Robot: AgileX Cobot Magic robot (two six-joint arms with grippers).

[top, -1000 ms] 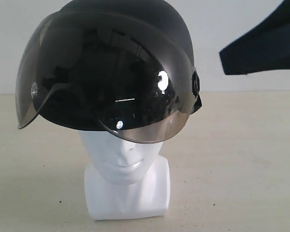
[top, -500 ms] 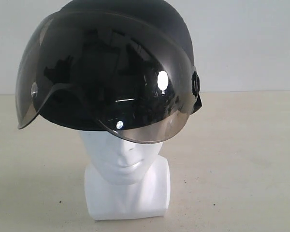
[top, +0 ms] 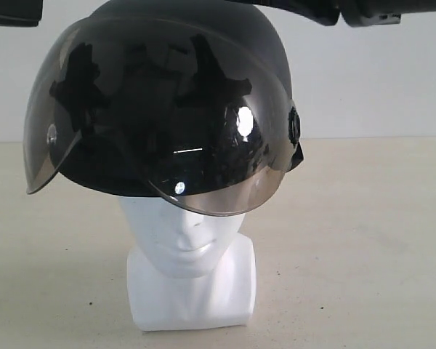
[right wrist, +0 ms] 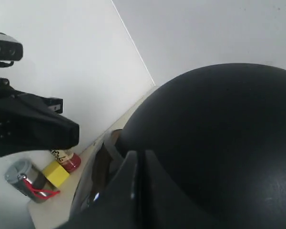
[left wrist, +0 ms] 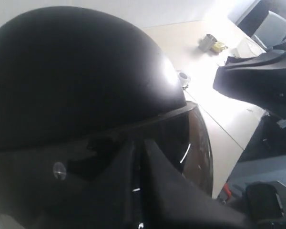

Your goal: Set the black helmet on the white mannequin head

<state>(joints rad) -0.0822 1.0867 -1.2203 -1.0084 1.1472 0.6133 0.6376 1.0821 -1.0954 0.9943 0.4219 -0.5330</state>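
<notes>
The black helmet point(top: 167, 102) hid the white mannequin head point(top: 192, 269) above the nose. Its crown was cut off by the exterior view's top edge.

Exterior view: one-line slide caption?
Black helmet, smoky visor down, sits on the white mannequin head; both arms hover at the frame's top edge.

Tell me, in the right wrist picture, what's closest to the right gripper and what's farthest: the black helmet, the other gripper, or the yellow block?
1. black helmet: right by the right gripper.
2. left gripper: in the air past the helmet's visor side.
3. yellow block: far off on the table, behind the left gripper. The red-capped bottle beside it is too close to call.
</notes>
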